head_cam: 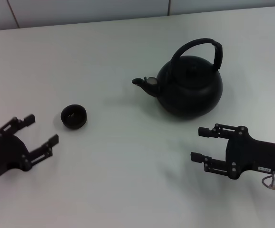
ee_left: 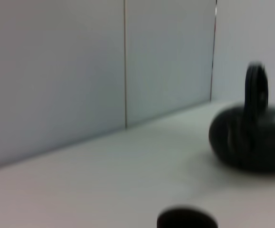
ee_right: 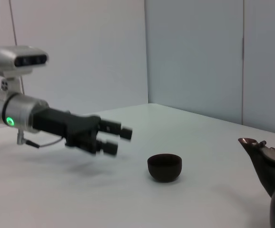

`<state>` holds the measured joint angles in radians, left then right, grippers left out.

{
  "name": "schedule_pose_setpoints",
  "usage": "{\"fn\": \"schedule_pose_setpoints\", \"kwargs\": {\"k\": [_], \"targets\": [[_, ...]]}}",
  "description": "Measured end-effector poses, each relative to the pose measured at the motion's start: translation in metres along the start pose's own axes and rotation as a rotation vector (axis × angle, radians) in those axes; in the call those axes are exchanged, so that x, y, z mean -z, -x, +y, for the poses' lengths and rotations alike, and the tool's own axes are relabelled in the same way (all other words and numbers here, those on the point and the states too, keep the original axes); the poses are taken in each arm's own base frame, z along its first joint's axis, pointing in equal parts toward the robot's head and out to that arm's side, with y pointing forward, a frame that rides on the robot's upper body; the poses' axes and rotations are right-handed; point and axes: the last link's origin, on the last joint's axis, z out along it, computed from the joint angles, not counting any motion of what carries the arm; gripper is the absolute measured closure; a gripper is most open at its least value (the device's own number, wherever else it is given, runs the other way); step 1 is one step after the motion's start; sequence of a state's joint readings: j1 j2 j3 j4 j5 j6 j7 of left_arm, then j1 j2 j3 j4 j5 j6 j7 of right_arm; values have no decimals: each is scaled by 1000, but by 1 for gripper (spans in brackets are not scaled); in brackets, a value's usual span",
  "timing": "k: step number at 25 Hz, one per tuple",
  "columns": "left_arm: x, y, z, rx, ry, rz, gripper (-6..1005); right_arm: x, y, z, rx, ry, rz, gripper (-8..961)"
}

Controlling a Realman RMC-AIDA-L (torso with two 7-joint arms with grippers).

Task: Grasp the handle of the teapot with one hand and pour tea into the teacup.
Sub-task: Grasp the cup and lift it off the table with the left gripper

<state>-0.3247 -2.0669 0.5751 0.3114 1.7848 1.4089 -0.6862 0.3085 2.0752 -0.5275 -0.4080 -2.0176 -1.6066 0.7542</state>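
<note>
teapot (head_cam: 190,88) upright | spout toward teacup (head_cam: 73,116), seemingly

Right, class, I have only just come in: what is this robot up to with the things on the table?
Nothing is being held yet. A black teapot stands upright on the white table, spout toward a small black teacup standing apart from it. The right gripper hangs open in front of the teapot, short of its arched handle. The left gripper hangs open beside the teacup without touching it. No pouring has begun.
</note>
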Motion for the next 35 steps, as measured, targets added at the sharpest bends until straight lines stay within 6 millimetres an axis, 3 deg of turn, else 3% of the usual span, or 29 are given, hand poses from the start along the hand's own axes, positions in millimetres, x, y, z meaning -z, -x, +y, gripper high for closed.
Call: {"fn": "schedule_pose_setpoints", "kwargs": {"k": [5, 16, 22, 35], "targets": [[-6, 10, 1, -10, 4, -76, 187, 0, 0, 0, 1, 1, 1, 314], [-20, 6, 2, -13, 20, -68, 187, 0, 1, -1, 0, -2, -2, 314], [-51, -3, -5, -23, 23, -94, 187, 0, 1, 0, 1, 2, -7, 314], [-72, -8, -6, -48, 33, -121, 186, -1, 3, 0, 3, 9, -14, 314]]}}
